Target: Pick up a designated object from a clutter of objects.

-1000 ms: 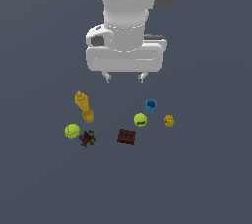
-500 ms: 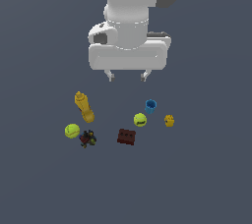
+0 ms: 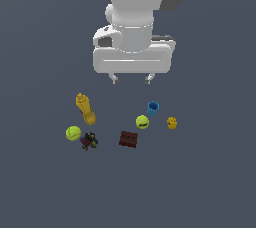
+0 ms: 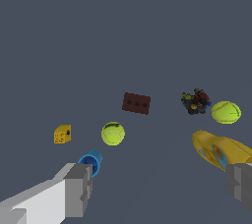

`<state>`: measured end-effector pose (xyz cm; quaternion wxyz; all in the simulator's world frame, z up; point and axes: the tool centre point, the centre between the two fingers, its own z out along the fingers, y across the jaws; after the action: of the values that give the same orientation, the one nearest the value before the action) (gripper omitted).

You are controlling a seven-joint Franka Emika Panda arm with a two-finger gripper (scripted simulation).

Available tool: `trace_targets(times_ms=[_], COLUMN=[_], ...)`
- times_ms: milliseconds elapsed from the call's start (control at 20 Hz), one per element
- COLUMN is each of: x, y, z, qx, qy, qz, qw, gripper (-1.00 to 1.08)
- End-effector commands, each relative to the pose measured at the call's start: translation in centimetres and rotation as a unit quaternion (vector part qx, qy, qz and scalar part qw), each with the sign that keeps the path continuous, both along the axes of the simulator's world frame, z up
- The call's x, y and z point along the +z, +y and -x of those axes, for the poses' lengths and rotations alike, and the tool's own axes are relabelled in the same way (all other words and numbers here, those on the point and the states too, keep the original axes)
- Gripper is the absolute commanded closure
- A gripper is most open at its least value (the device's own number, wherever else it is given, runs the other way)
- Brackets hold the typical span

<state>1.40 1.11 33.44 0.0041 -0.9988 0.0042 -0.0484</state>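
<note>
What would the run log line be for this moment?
phase: approach | tool: open, empty, above clutter | target: blue cup, upright, untouched | nearest: ball, apart from cup

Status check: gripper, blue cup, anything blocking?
Gripper open, empty, above the clutter. Blue cup upright on the surface, untouched. Nearest neighbour a yellow-green ball, close beside it but apart.

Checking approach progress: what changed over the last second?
The gripper shifted slightly toward the exterior view's right, nearer above the blue cup, jaws open and empty. Nothing grasped or released. The bottle, balls, brick and toys stayed put.
</note>
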Motion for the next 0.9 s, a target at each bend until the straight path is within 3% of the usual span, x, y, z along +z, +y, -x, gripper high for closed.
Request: trace_targets(times_ms=[0, 450, 850], x=[-1.0, -8.0, -16.9], y=[0.5, 3.9, 8.3], z=[0.1, 1.2, 4.8], qx=[-0.002, -0.019, -0.038], qy=[0.002, 0.015, 0.031], qz=[0.001, 0.004, 0.005], qw=[1.0000, 0.9997, 0.9988], gripper=[-0.92, -0.92, -0.92])
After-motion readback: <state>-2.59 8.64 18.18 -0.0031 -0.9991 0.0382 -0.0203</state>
